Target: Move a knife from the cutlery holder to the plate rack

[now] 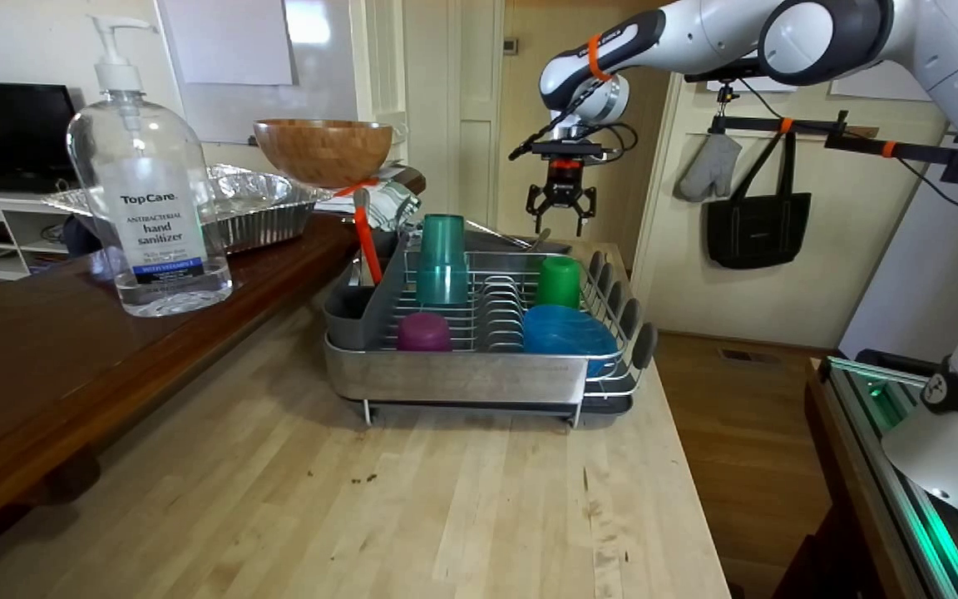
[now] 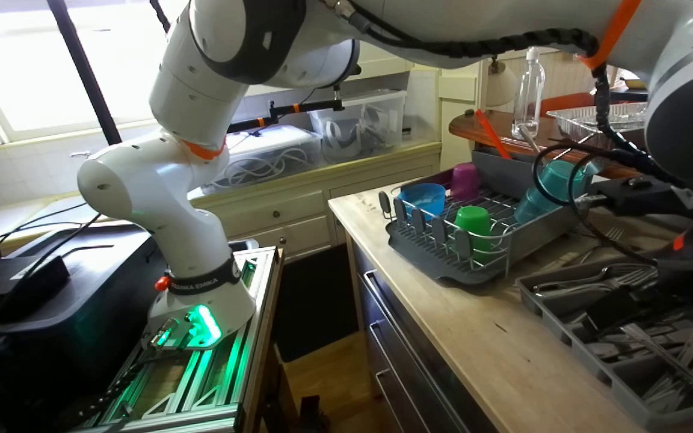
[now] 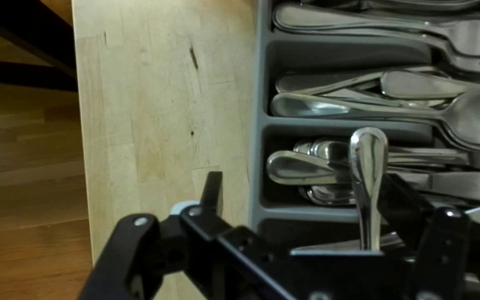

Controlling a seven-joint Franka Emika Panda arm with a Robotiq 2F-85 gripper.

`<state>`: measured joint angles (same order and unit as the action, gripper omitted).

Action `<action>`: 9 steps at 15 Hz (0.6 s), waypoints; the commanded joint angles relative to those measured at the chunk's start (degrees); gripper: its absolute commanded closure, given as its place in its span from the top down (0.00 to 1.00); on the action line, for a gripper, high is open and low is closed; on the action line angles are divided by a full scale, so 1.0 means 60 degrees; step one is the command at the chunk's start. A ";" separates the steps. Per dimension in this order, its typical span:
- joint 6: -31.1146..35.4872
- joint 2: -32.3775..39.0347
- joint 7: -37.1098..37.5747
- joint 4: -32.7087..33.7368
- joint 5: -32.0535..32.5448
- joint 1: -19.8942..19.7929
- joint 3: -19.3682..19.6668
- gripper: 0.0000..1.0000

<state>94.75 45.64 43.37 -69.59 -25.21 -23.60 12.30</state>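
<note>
The plate rack stands near a cutlery tray. Above that tray hangs the gripper, fingers parted, gripping nothing. A knife lies in the tray: probably stiff, slick and fairly light, best pinched mid-handle. Its blade shows in the wrist view; neither exterior view clearly makes it out.

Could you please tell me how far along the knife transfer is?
Done: no placing I can confirm; no knife shows in the plate rack.
In hand: nothing; the gripper hangs open, its fingers wide apart, above the cutlery tray, where knives lie.
Left, it seems: the whole grasp, carry and placing.
</note>
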 commanded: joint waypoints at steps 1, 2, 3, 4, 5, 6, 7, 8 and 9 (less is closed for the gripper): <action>0.0204 0.0610 -0.0198 0.0884 -0.0114 -0.0262 -0.0146 1.00; 0.0552 0.0527 -0.0462 0.0765 0.0118 -0.0094 -0.0062 1.00; 0.0822 0.0485 -0.0564 0.0721 0.0279 0.0035 -0.0009 1.00; 0.1173 0.0431 -0.0530 0.0632 0.0312 0.0140 0.0020 1.00; 0.1362 0.0358 -0.0487 0.0548 0.0212 0.0154 -0.0023 1.00; 0.1002 0.0279 -0.0413 0.0441 0.0112 0.0027 -0.0040 1.00; 0.1162 0.0279 -0.0413 0.0448 0.0112 0.0097 -0.0041 1.00; 0.1227 0.0279 -0.0413 0.0454 0.0112 0.0147 -0.0041 1.00; 0.1344 0.0280 -0.0391 0.0423 0.0076 0.0176 -0.0042 1.00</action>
<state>102.15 47.32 40.90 -66.82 -24.54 -22.57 12.06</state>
